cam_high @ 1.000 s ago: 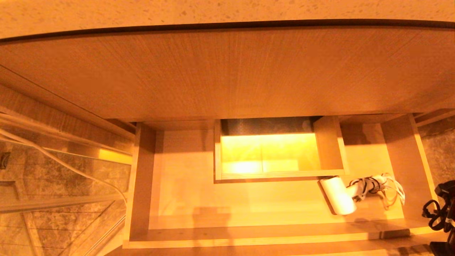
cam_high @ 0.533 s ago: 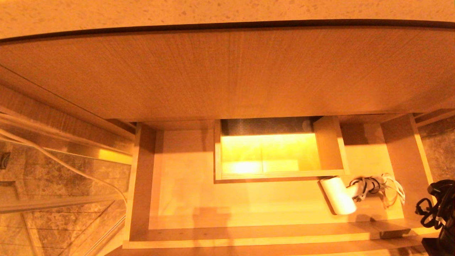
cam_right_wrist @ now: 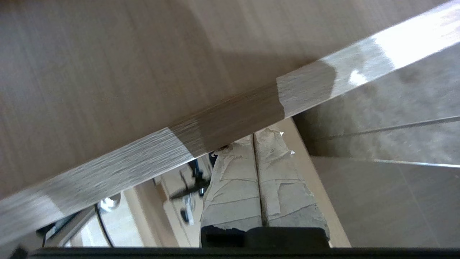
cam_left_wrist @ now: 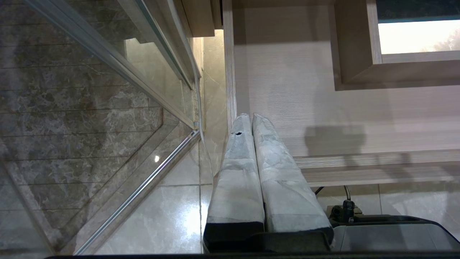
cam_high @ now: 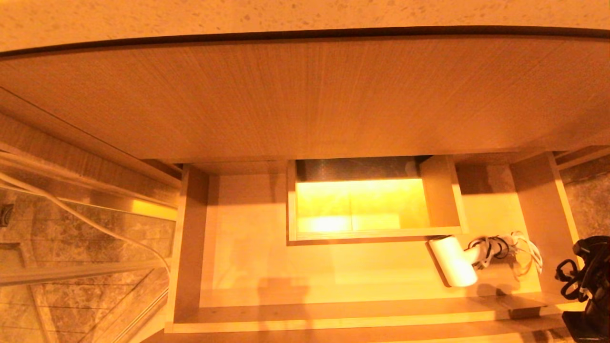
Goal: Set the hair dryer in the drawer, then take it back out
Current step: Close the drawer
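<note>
The drawer [cam_high: 333,320] stands pulled out, and its pale floor [cam_left_wrist: 305,93] also shows in the left wrist view. The white hair dryer [cam_high: 452,267] lies inside at the right, just in front of the boxed cut-out [cam_high: 371,205], its bound cord [cam_high: 500,247] trailing to the right. Nothing holds it. My right arm [cam_high: 584,286] hangs outside the drawer's right front corner. The right gripper [cam_right_wrist: 254,138] is shut and empty, its tips against a wood-grain edge [cam_right_wrist: 230,118]. Near the drawer's left front corner, my left gripper [cam_left_wrist: 251,117] is shut and empty.
A tall wood panel [cam_high: 305,95] rises above the drawer under a speckled countertop [cam_high: 305,14]. A glass partition with a metal rail [cam_left_wrist: 107,72] and marble tiles stand to the left. My base [cam_left_wrist: 395,233] sits below the drawer front.
My right arm has shifted a little leftward toward the drawer's right front corner. The hair dryer and drawer have not moved.
</note>
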Motion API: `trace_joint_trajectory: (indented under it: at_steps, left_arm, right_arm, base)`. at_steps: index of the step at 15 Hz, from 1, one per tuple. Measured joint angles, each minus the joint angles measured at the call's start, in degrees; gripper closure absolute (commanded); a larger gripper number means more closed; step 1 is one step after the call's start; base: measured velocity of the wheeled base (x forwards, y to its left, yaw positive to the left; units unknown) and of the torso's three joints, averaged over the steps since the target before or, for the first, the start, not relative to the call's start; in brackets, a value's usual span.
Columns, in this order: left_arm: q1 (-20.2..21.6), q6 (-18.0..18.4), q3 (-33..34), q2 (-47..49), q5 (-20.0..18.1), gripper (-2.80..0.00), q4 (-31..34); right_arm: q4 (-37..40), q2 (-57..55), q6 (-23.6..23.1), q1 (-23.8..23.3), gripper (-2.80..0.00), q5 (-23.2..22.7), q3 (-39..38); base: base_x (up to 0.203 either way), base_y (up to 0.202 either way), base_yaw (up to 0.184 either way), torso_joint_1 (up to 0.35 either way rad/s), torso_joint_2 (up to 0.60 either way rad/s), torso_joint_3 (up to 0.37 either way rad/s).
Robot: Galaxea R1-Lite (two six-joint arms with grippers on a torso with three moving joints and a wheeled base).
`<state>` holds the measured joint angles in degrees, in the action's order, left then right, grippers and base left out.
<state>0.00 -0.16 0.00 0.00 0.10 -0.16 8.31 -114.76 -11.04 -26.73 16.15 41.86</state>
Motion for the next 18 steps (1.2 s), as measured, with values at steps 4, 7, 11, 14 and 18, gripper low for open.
trace_joint_trajectory:
  at_steps: [4, 7, 11, 14, 18]
  left_arm:
    - [0.0, 0.0, 0.0, 0.0, 0.0, 0.00, 0.0]
    - [0.0, 0.0, 0.0, 0.0, 0.0, 0.00, 0.0]
    - [0.0, 0.0, 0.0, 0.0, 0.0, 0.00, 0.0]
    - [0.0, 0.0, 0.0, 0.0, 0.0, 0.00, 0.0]
    - [0.0, 0.0, 0.0, 0.0, 0.0, 0.00, 0.0]
  right_arm:
    - [-3.6, 1.0, 0.0, 0.0, 0.00, -1.5, 0.2]
    - [-6.8, 2.1, 0.0, 0.2, 0.00, -3.4, 0.2]
    - [-11.2, 3.5, 0.0, 0.8, 0.00, -4.4, 0.3]
    - [-17.4, 4.7, 0.0, 1.4, 0.00, -6.8, 0.2]
    - [-27.0, 6.4, -2.3, 2.3, 0.00, -11.7, 0.6]
  base:
    - [0.000, 0.000, 0.000, 0.000, 0.00, 0.000]
    - [0.000, 0.000, 0.000, 0.000, 0.00, 0.000]
    - [0.000, 0.000, 0.000, 0.000, 0.00, 0.000]
    - [0.000, 0.000, 0.000, 0.000, 0.00, 0.000]
    - [0.000, 0.000, 0.000, 0.000, 0.00, 0.000]
